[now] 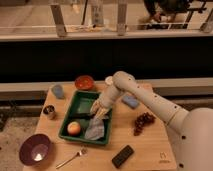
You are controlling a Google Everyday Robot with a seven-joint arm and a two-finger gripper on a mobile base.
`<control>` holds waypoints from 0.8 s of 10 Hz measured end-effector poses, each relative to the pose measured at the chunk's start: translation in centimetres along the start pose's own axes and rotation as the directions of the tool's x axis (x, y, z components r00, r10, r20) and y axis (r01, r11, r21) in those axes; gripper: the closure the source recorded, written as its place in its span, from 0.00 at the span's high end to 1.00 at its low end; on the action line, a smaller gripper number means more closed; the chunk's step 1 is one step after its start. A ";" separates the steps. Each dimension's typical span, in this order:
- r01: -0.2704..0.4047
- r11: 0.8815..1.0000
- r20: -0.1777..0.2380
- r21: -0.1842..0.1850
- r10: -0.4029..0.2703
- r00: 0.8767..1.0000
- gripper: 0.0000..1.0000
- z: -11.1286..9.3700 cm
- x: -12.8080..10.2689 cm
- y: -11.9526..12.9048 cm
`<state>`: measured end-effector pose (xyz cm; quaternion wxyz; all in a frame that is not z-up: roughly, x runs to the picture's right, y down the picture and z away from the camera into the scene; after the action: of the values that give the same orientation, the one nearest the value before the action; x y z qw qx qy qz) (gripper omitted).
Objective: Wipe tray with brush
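Note:
The dark green tray (66,121) sits on the wooden table, left of centre. It holds a round orange-red fruit (74,128) at its front left and a crumpled grey-blue cloth (95,131) at its front right. My gripper (98,111) reaches down into the tray's middle right, just above the cloth, with the white arm coming in from the right. I can make out the slim black brush at the gripper, against the dark tray floor.
A red bowl (84,82) and a blue cup (58,91) stand behind the tray, with a metal can (49,111) to its left. A purple bowl (35,149), fork (71,158) and black block (122,156) lie in front. Grapes (144,121) and a blue sponge (131,101) lie to the right.

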<state>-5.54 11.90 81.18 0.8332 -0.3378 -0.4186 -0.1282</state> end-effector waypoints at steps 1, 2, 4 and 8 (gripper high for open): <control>-0.001 1.000 0.006 0.001 0.001 1.000 0.00 0.4 0.5 -2.2; -0.001 1.000 0.010 0.000 0.001 1.000 0.00 1.0 0.8 -4.1; 0.006 1.000 0.014 -0.011 -0.006 1.000 0.00 2.5 0.8 -6.8; 0.115 0.990 0.044 -0.084 -0.112 0.993 0.00 6.7 -4.2 -9.3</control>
<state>-16.84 9.21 84.91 0.8008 -0.3517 -0.4474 -0.1867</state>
